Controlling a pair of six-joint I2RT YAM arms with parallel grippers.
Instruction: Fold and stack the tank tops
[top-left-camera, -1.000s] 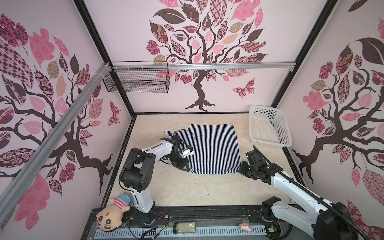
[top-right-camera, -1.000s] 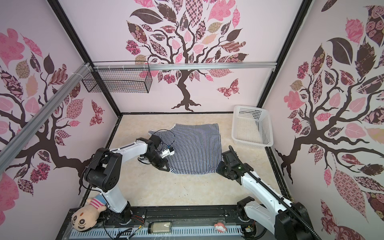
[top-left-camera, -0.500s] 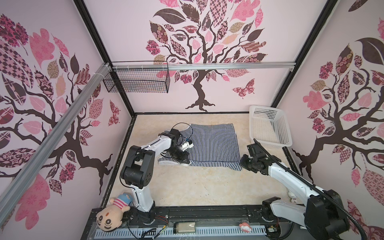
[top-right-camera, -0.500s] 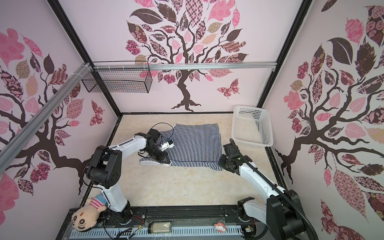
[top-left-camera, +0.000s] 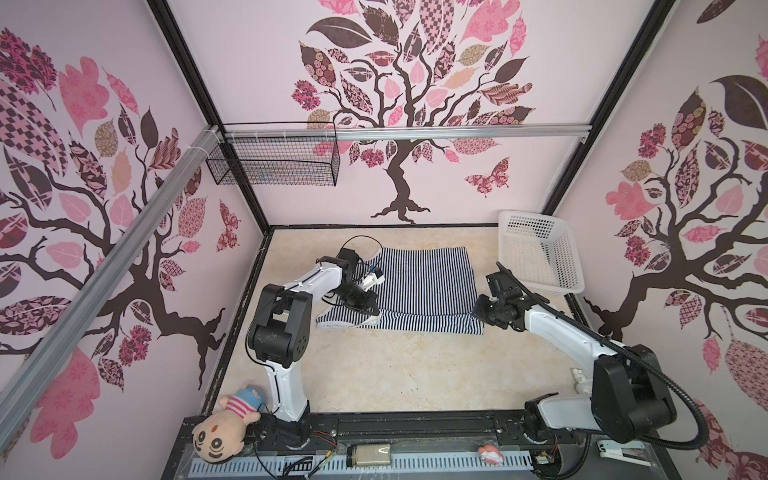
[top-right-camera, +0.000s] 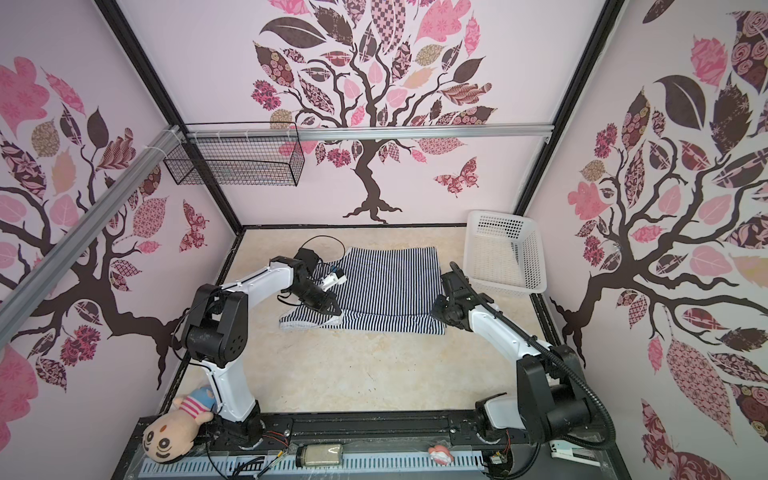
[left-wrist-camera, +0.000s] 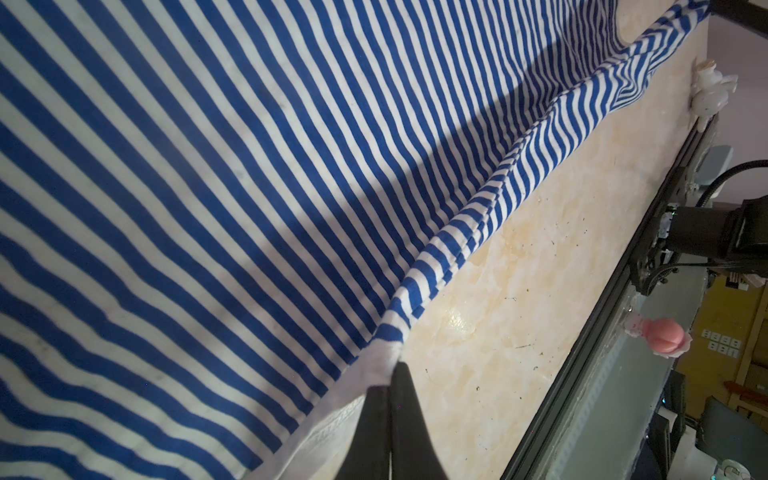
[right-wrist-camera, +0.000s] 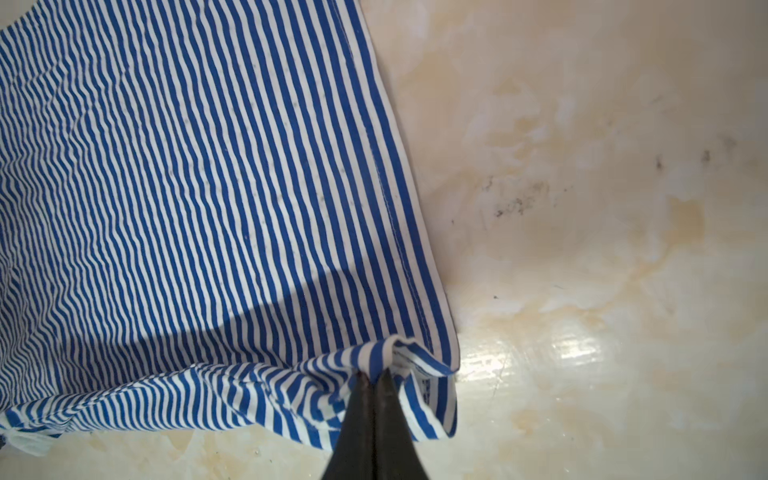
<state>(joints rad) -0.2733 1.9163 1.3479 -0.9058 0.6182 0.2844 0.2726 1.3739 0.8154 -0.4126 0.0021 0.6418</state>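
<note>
Left tool (top-left-camera: 375, 312) and right tool (top-left-camera: 477, 316) each pinching the tank top (top-left-camera: 424, 278), we have drawn its near edge back, starting the fold.

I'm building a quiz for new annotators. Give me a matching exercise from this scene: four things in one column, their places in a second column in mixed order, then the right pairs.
1. striped tank top
2. white plastic basket
3. plush doll
4. black wire basket

a. hangs from the rail, back left
b. lies by the left arm's base
c. on the table, pinched by left hand and right hand
d. stands at the table's far right

Pairs: 1-c, 2-d, 3-b, 4-a
</note>
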